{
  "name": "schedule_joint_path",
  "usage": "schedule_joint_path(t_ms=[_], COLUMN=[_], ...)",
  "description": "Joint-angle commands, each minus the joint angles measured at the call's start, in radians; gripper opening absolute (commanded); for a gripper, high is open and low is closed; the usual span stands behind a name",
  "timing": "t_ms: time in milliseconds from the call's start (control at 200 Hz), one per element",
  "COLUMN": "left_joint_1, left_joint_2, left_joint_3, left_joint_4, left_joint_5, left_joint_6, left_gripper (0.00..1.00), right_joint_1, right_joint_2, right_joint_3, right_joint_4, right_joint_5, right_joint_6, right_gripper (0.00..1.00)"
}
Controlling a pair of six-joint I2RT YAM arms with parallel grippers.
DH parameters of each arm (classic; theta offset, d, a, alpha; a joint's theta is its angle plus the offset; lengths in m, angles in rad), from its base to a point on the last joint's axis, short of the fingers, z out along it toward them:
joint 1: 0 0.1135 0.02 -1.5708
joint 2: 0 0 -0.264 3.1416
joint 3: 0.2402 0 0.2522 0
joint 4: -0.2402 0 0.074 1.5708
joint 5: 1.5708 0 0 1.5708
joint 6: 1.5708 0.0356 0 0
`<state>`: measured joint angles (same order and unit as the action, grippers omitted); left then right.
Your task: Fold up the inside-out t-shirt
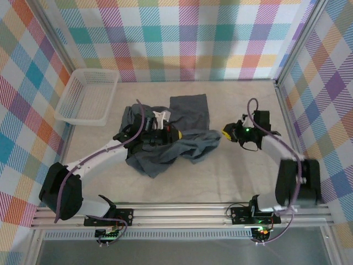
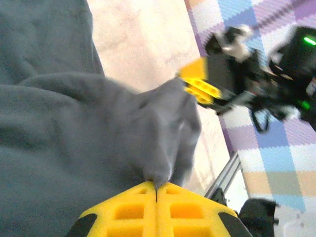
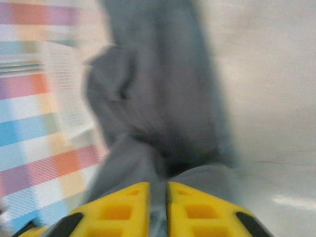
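The inside-out t-shirt (image 1: 176, 143) lies crumpled in a slate blue-grey heap at the middle of the table. My left gripper (image 1: 175, 134) is raised above the heap. In the left wrist view its yellow jaws (image 2: 157, 185) are shut on a pinched ridge of the t-shirt (image 2: 74, 138). My right gripper (image 1: 226, 132) is at the heap's right edge, and it also appears in the left wrist view (image 2: 197, 84) near the cloth's tip. In the blurred right wrist view its jaws (image 3: 158, 186) stand slightly apart, with t-shirt cloth (image 3: 158, 98) seen through the narrow gap.
A white mesh basket (image 1: 83, 120) sits at the back left of the table, beside the plaid wall. Bare table (image 1: 231, 176) stretches in front of and to the right of the heap. The metal frame rail (image 1: 182, 212) runs along the near edge.
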<state>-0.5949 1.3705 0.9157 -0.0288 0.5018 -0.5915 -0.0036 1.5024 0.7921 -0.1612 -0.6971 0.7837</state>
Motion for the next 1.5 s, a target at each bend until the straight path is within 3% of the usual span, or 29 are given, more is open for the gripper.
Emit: schedule_joint_path(t_ms=[0,135,255,350,400,505,650,725,810,975,1095,1245,1360,1425,1495], left_joint_1=[0.015,0.014,0.014,0.014,0.014,0.014,0.014,0.014,0.014,0.014,0.014,0.014,0.014,0.014,0.014], left_joint_2=[-0.006,-0.006,0.006,0.014,0.015,0.012,-0.003,-0.014,-0.014,0.019,0.027,0.019,0.029,0.038,0.042], left_joint_3=[-0.059,-0.084,-0.057,-0.029,-0.020,-0.014,-0.026,-0.024,-0.021,-0.011,-0.002,-0.009,-0.007,-0.005,-0.001], left_joint_4=[-0.035,-0.022,-0.051,-0.069,-0.075,-0.081,-0.074,-0.108,-0.127,-0.108,-0.108,-0.111,-0.119,-0.115,-0.118], left_joint_5=[0.034,0.029,0.027,0.031,0.029,0.026,0.030,-0.004,-0.028,-0.005,-0.003,-0.010,-0.005,0.000,0.003], left_joint_6=[0.055,0.065,0.094,0.113,0.115,0.117,0.126,0.136,0.143,0.133,0.132,0.137,0.142,0.143,0.144], left_gripper=[0.00,0.00,0.00,0.00,0.00,0.00,0.00,0.00,0.00,0.00,0.00,0.00,0.00,0.00,0.00], right_joint_1=[-0.001,0.059,0.264,0.425,0.489,0.559,0.623,0.645,0.646,0.652,0.729,0.876,0.885,0.885,0.884], right_joint_2=[-0.009,-0.233,-0.389,-0.405,-0.381,-0.303,-0.155,-0.121,-0.190,-0.413,-0.518,-0.524,-0.493,-0.472,-0.452], right_joint_3=[0.030,-0.012,-0.055,-0.050,-0.022,0.016,0.071,0.106,0.072,-0.042,-0.115,-0.146,-0.200,-0.253,-0.290], right_joint_4=[-0.107,-0.108,-0.053,-0.041,-0.071,-0.090,-0.126,-0.159,-0.114,-0.051,-0.040,-0.090,0.015,0.085,0.167], right_joint_5=[-0.113,0.067,0.276,0.363,0.412,0.430,0.343,0.363,0.412,0.524,0.513,0.675,0.810,0.794,0.797], right_joint_6=[-0.096,-0.196,-0.407,-0.589,-0.628,-0.637,-0.687,-0.659,-0.616,-0.512,-0.484,-0.837,-1.247,-1.476,-1.615], right_gripper=[0.35,0.48,0.62,0.71,0.70,0.56,0.63,0.63,0.59,0.60,0.55,0.54,0.56,0.53,0.51])
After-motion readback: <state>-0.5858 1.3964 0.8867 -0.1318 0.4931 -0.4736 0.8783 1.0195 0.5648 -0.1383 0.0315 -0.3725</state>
